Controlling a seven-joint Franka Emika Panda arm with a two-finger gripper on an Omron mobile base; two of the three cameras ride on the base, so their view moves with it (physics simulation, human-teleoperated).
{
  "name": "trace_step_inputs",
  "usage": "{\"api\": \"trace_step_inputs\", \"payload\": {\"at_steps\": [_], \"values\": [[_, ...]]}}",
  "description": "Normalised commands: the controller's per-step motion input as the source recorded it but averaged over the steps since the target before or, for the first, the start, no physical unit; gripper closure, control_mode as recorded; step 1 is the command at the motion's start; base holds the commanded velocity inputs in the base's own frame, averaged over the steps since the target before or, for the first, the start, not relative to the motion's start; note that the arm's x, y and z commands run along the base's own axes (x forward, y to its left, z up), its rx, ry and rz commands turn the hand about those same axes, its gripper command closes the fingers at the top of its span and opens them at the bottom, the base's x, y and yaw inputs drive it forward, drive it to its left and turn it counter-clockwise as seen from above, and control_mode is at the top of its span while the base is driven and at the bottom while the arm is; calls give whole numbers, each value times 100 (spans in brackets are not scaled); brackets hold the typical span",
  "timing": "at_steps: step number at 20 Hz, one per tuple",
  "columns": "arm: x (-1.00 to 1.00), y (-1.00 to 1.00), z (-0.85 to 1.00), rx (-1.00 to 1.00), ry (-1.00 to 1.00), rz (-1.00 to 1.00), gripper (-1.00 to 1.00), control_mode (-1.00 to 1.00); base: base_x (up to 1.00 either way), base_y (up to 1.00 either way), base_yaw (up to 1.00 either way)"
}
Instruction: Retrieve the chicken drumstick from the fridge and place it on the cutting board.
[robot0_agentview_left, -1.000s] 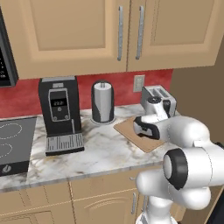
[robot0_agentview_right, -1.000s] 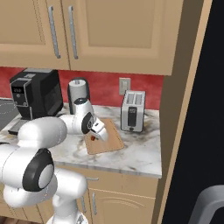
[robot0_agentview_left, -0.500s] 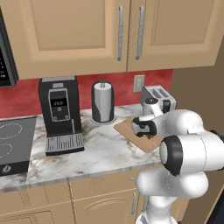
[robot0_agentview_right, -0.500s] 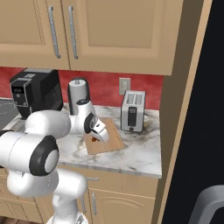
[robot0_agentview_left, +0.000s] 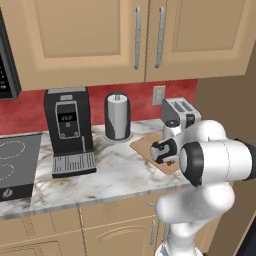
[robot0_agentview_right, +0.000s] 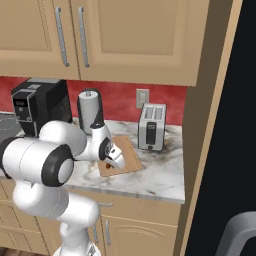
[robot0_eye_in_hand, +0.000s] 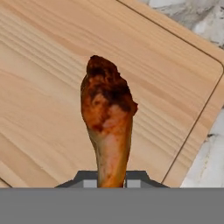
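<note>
My gripper (robot0_eye_in_hand: 111, 181) is shut on the thin end of the chicken drumstick (robot0_eye_in_hand: 107, 118), a dark-brown piece of meat with its thick end pointing away from the hand. Right below it lies the cutting board (robot0_eye_in_hand: 48, 74), a light-brown wooden rectangle. In the left base view the gripper (robot0_agentview_left: 168, 159) hangs low over the cutting board (robot0_agentview_left: 146, 144) on the marble counter. From the right, the gripper (robot0_agentview_right: 111, 163) holds the drumstick (robot0_agentview_right: 107, 164) over the near left part of the board (robot0_agentview_right: 128, 152). I cannot tell whether the meat touches the wood. The black fridge (robot0_agentview_right: 232, 125) rises at the far right.
A silver toaster (robot0_agentview_left: 180, 112) stands just behind the board, a paper towel roll (robot0_agentview_left: 117, 116) to its left, then a black coffee machine (robot0_agentview_left: 69, 131) and a cooktop (robot0_agentview_left: 12, 165). Wall cabinets (robot0_agentview_left: 135, 35) hang above. Bare marble counter (robot0_agentview_right: 155, 170) lies right of the board.
The arm's elbow has swung forward and down while the hand stays over the board, a little lower, with the drumstick still in it.
</note>
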Motion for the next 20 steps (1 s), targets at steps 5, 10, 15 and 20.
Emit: {"api": "trace_step_inputs", "payload": {"at_steps": [5, 10, 15, 20], "values": [[0, 0, -22, 6, 0, 0, -100, -100, 0, 0, 0], [0, 0, -5, 2, 0, 0, -100, -100, 0, 0, 0], [0, 0, 0, 0, 0, 0, -100, -100, 0, 0, 0], [-4, 0, 31, 0, -1, 0, -100, -100, 0, 0, 0]]}}
